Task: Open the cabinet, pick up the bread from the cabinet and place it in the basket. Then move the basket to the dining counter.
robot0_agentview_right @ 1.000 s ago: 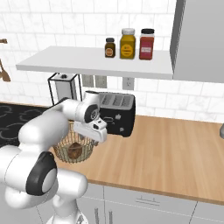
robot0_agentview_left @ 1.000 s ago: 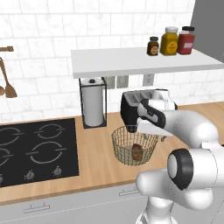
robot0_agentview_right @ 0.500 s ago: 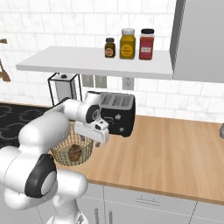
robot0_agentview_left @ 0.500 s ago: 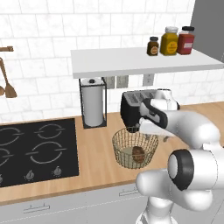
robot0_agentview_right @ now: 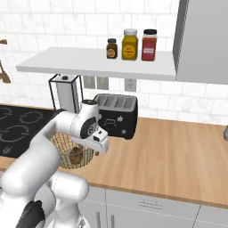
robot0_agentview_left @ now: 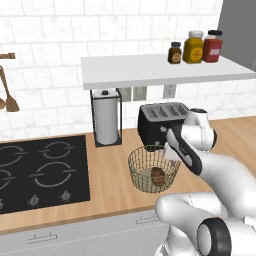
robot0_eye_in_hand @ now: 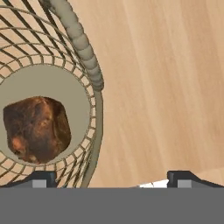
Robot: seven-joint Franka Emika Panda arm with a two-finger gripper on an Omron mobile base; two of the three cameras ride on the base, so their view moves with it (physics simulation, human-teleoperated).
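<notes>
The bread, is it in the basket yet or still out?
In. The bread lies on the pale bottom of the basket, ringed by its wire wall.

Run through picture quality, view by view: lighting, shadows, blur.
Left base view: flat, even light, slightly soft; the round tan wire basket casts hardly any shadow on the wood worktop. Right base view: similarly even, no glare on the black toaster. Hand view: sharp, the brown crusty bread clearly textured, a faint shadow near the tool.
</notes>
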